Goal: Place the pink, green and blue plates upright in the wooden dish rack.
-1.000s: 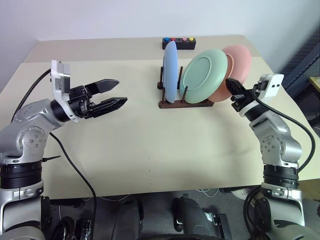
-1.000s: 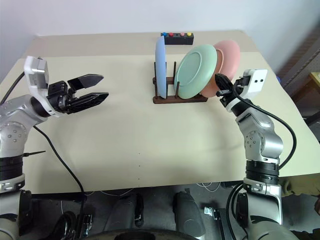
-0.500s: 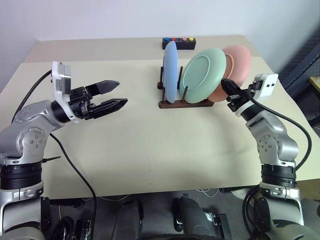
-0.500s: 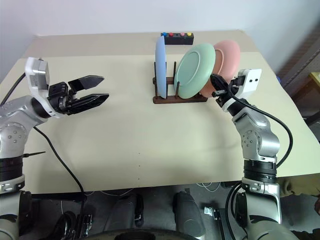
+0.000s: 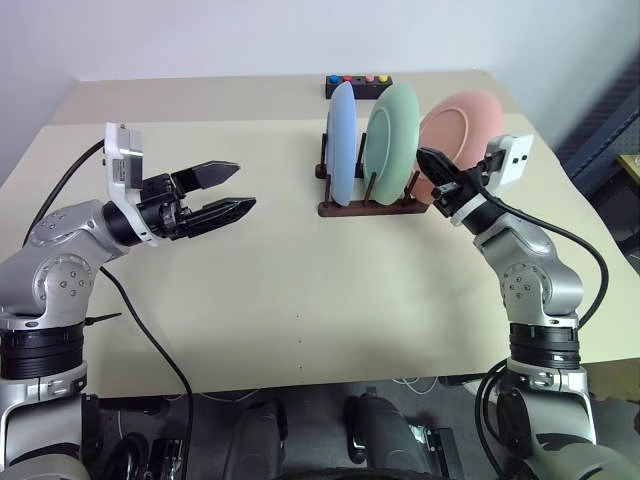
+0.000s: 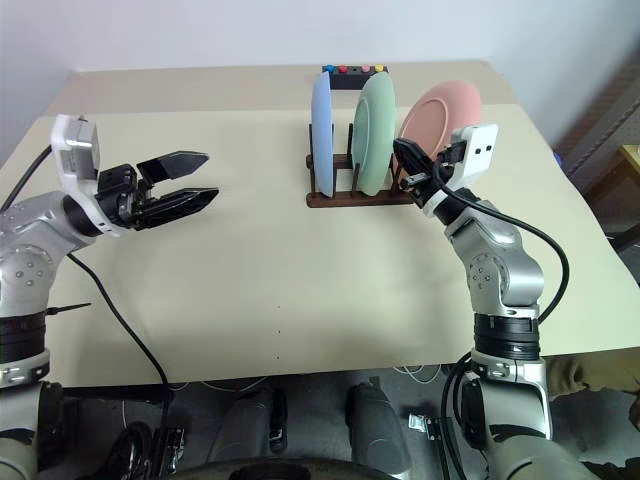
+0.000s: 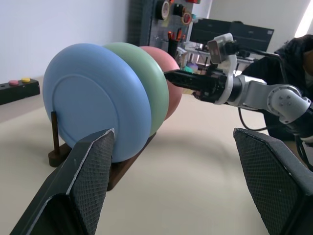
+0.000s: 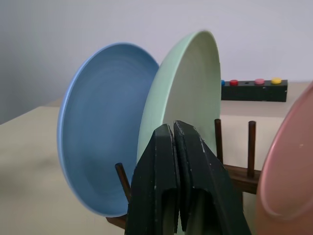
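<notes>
Beige and matte, the bench (image 5: 300, 260) carried a dark wooden rack (image 5: 366, 205) near its far edge in the left eye view. Three smooth round plates stood in the rack: the blue plate (image 5: 341, 155) upright on the left, the green plate (image 5: 391, 140) upright just beside it, and the pink plate (image 5: 460, 128) leaning out to the right. Behind the rack lay a small black box (image 5: 357, 87) with coloured buttons. The right gripper (image 5: 430, 168) pointed at the rack's right end, between the green and pink plates, its fingers pressed together on nothing. The left gripper (image 5: 228, 188) hung well apart from the rack over bare bench, its fingers spread.

The right eye view gave the same layout, with thin pegs rising between blue and green.

In the left wrist view, two black cross-hatched fingers (image 7: 83, 186) stood wide apart. Between them the three plates overlapped, blue nearest and pink farthest, on the rack's rail. The right arm reached in from the far side, its tip near the pink plate's rim. Cluttered shelves and dark monitors stood in the background.

In the right wrist view, the closed black fingers (image 8: 178, 181) blocked the rack's middle. Blue and green plates stood beyond, two pegs rose beside them, and the pink rim curved in at one edge.
</notes>
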Controlling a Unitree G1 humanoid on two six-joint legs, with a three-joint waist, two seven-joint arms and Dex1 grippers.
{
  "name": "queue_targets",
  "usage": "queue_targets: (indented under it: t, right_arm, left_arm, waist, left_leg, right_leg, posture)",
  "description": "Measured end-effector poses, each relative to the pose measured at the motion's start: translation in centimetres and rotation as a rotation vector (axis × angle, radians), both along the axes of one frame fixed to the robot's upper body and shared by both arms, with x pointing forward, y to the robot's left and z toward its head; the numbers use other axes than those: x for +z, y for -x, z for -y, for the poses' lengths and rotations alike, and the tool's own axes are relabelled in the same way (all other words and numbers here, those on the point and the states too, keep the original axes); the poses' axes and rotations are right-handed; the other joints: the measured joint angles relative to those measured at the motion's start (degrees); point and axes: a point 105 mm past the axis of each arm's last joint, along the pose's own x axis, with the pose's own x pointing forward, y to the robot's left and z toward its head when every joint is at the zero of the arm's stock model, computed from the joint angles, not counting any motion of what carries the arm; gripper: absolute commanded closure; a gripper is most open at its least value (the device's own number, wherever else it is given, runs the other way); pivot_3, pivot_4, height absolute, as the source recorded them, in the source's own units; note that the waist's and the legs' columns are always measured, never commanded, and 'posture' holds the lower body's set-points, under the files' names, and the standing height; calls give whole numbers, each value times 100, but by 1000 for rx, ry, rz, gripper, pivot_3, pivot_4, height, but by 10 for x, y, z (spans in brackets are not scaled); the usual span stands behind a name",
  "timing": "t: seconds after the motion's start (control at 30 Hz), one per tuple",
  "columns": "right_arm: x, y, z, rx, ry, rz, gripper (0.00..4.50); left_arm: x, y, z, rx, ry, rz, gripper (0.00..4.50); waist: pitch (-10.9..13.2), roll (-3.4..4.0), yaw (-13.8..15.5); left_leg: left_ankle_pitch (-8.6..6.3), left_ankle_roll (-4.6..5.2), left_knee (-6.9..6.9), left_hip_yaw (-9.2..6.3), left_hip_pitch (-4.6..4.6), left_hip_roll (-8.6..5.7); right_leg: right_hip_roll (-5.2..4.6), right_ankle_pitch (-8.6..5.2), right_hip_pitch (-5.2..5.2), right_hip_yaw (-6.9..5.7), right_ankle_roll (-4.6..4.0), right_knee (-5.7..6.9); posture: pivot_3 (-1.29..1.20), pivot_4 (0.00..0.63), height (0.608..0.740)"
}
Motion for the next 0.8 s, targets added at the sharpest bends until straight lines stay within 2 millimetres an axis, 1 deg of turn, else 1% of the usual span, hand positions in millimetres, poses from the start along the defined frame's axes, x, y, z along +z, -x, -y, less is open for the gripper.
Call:
queue_targets:
  t: [0.33,0.53,0.8]
  right_arm:
    - [0,0,0,-1,2,1,4446]
    - [1,2,-8,21,12,9,4446]
    - [1,2,-8,21,19,10,4446]
  left_arm:
    - [-1,0,0,-1,-1,-11,486]
    - [-1,0,0,-4,-1,-11,486]
    - [-1,0,0,-4,-1,-11,486]
  waist:
    - [0,0,-2]
    - [0,0,-2]
    - [0,0,-4]
  left_leg:
    - [0,0,0,0,0,0]
    - [0,0,1,0,0,0]
    - [0,0,1,0,0,0]
  right_leg:
    - [0,0,0,0,0,1]
    - [0,0,0,0,0,1]
    - [0,0,0,0,0,1]
  posture:
    - [0,150,740]
    - [0,150,740]
    - [0,150,740]
